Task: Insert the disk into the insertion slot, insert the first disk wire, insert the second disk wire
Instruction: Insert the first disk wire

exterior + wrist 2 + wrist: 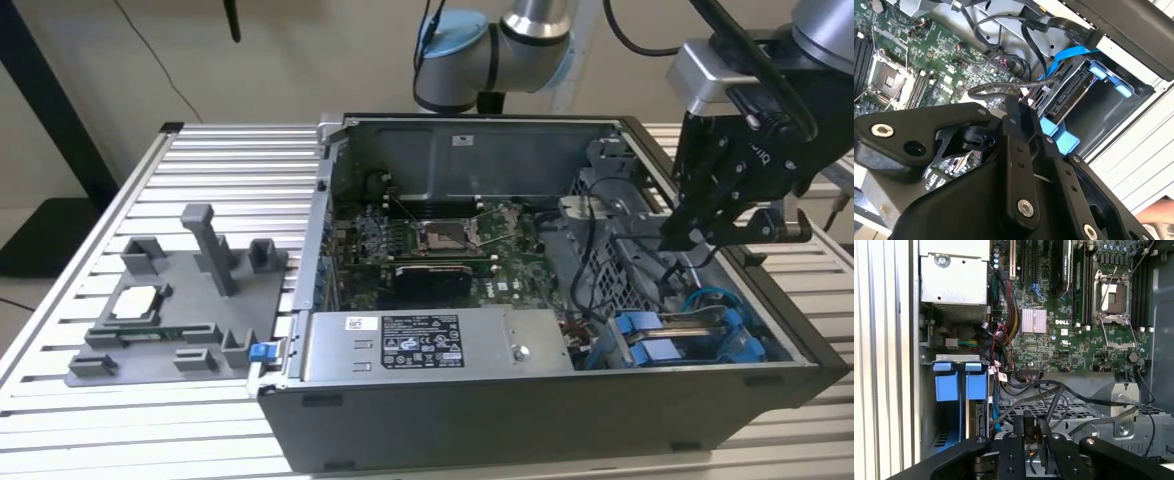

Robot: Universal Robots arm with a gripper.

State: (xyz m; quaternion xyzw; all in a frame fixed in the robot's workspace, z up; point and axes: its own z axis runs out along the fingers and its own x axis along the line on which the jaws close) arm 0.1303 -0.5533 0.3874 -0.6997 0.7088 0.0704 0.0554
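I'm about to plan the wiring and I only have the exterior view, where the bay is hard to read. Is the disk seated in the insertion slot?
Observer: Yes. In the second wrist view the disk sits inside the insertion slot, connector end facing out.
Operator: Where is the gripper?
Observer: The gripper is close beside that connector end, next to a grey braided wire.
Operator: Anything in the way?
Observer: In the first wrist view, black cables loop over the perforated cage just ahead of the gripper.

Gripper (1031, 421) over cables (1046, 383) — perhaps touching
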